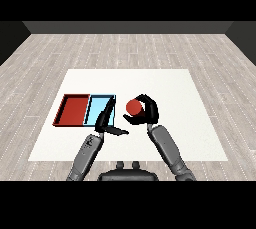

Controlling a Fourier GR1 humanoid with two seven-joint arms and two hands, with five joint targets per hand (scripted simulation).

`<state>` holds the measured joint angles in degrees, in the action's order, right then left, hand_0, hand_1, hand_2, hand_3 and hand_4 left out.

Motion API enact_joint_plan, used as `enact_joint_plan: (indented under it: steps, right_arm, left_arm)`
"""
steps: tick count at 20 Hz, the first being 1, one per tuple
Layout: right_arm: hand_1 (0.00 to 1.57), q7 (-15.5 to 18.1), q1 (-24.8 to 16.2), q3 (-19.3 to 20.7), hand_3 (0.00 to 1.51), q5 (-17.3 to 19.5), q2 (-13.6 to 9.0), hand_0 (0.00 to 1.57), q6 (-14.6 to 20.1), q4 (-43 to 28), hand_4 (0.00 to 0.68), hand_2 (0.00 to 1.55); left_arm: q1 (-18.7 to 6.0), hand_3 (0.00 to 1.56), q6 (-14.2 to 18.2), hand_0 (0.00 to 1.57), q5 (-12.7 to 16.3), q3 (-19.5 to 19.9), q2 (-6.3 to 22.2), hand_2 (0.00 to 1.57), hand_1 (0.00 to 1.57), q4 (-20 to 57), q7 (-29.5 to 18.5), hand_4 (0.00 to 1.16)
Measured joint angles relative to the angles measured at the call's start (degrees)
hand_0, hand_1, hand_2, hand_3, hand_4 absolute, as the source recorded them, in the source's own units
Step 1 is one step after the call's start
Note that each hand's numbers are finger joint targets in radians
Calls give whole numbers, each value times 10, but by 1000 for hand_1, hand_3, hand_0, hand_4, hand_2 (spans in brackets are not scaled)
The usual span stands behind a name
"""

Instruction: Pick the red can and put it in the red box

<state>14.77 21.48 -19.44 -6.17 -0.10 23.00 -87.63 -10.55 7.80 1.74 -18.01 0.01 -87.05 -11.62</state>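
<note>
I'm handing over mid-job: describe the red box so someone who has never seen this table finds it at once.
On the white table, look to its left half, where two shallow trays lie side by side, touching. The red tray is the outer one, nearer the table's left edge. Its neighbour, the light blue tray, lies between it and the red can, which the right hand curls round.

I see a flat white rectangular table [165, 80] on a pale grey wood-plank floor [127, 48], with a dark grey wall [127, 27] at the far end. On the table's left part lies a shallow light blue tray [98, 107], touching its neighbour on its left side.
</note>
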Motion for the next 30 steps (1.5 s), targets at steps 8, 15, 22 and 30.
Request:
enact_joint_plan:
  steps: [8, 15, 22, 30]
  right_arm:
    - [1460, 1, 9, -14, 1386, -4, 1, 1460, 5, -8, 652, 1427]
    - [1473, 18, 4, -34, 1386, -7, 1, 1473, 7, -3, 676, 1441]
    - [1482, 44, 4, -75, 1400, -42, 1, 1482, 35, 6, 644, 1436]
    - [1526, 33, 7, -83, 1422, -62, 1, 1526, 35, -16, 659, 1463]
  left_arm:
    - [-30, 0, 51, 0, 32, -44, 0, 0, 0, 66, -20, 0]
    - [-41, 0, 77, 0, 64, -80, 0, 0, 0, 78, -20, 0]
    - [-62, 0, 67, 0, 97, -79, 0, 0, 0, 119, -47, 0]
    - [-87, 0, 79, 0, 125, -99, 0, 0, 0, 137, -48, 0]
